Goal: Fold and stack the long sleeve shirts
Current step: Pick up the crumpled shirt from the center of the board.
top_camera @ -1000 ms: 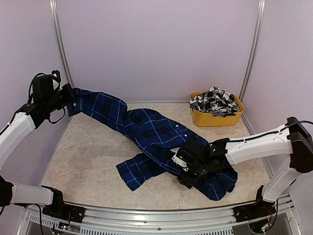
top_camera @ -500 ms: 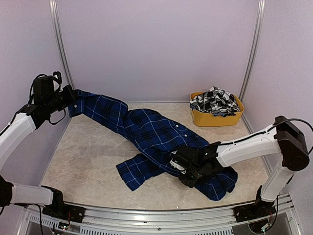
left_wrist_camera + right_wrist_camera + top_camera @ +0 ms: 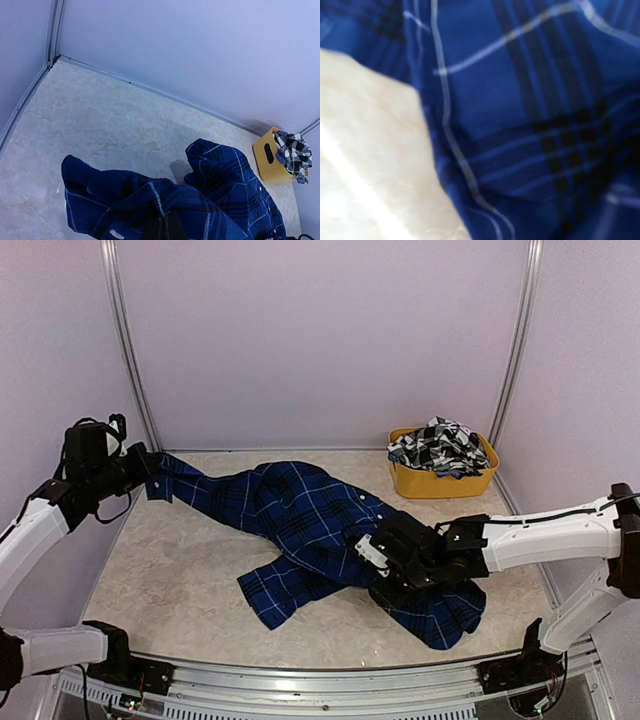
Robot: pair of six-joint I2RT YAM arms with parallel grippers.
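I am holding the blue shirt, sprawling mid-frame, at both ends: left gripper is clamping its far-left end and right gripper is pinching cloth lower right. Checked shirt is lying in the yellow tub, upper right.

The back wall is pale purple and plain, and it fills the top of the view from above. Side walls of the same colour stand at the left and right. Two thin silver poles go up where the walls meet, one at the upper left and one at the upper right. The table top looks like cream stone with cloudy marks. A silver rail runs along the bottom edge. The light is soft and even
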